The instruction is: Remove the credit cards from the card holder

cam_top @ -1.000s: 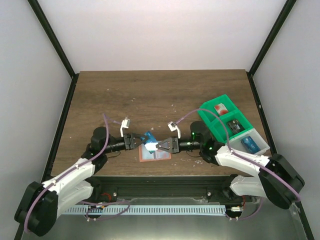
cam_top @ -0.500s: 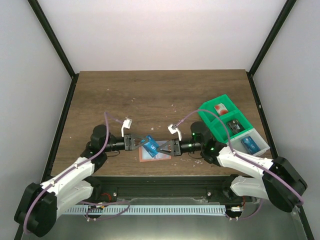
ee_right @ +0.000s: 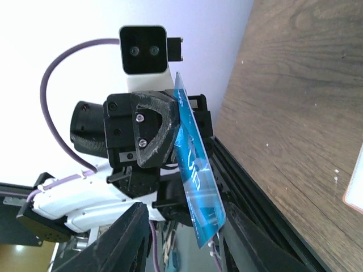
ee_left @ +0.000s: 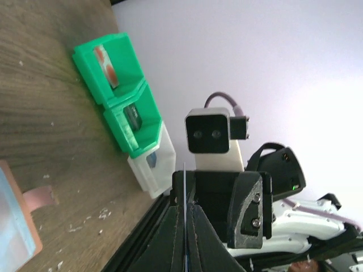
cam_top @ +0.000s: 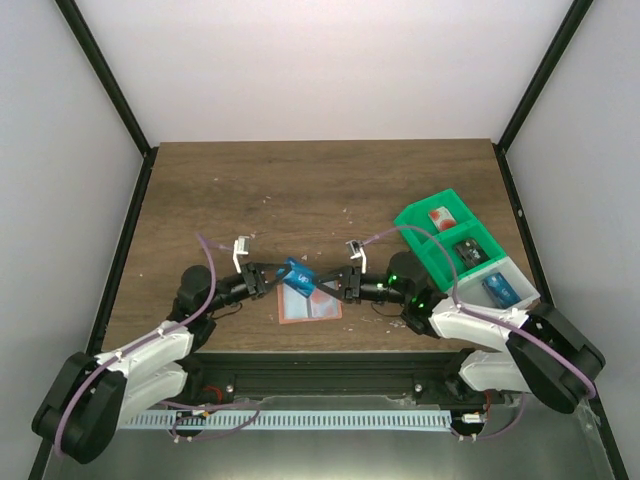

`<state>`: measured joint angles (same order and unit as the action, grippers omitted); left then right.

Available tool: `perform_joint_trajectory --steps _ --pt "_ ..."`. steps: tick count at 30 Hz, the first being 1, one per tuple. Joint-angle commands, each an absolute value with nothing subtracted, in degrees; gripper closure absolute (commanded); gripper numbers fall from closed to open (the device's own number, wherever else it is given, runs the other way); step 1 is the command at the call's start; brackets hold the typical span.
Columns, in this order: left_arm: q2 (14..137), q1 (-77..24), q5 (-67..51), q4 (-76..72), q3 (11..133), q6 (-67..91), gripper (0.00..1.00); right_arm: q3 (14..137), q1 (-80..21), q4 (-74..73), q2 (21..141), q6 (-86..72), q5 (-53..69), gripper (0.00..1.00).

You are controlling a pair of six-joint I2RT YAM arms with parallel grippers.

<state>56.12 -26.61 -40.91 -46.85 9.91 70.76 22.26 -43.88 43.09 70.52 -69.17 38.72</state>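
Observation:
A blue credit card [cam_top: 297, 276] is held up in the air between my two grippers, above the open card holder [cam_top: 309, 307], which lies flat on the table with its light blue lining up. My left gripper [cam_top: 277, 280] is shut on the card's left end; in the left wrist view the card [ee_left: 185, 192] shows edge-on between the closed fingers. My right gripper [cam_top: 326, 286] is open, its fingers either side of the card's lower end [ee_right: 195, 181] without pinching it. The holder's corner shows in the left wrist view [ee_left: 11, 221].
A green compartment tray [cam_top: 418, 243] stands at the right with a red-and-white card [cam_top: 441, 216] and a dark card [cam_top: 467, 250] in it. A white bin [cam_top: 520, 297] next to it holds a blue card [cam_top: 496, 288]. The table's front edge is close below both grippers.
Both wrists have tilted up and the blue card now sits slightly higher above the holder. The holder has not moved.

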Motion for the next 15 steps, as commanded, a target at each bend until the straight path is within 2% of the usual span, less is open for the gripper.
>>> perform_joint_trajectory --steps 1,15 --pt "57.29 -26.41 -36.61 -54.93 9.71 73.28 1.0 23.93 -44.47 46.62 70.71 -72.95 34.49 0.65" --pt "56.95 -26.59 -33.95 -55.81 9.18 73.81 1.0 26.2 -45.07 47.33 74.51 -73.65 33.73 0.79"
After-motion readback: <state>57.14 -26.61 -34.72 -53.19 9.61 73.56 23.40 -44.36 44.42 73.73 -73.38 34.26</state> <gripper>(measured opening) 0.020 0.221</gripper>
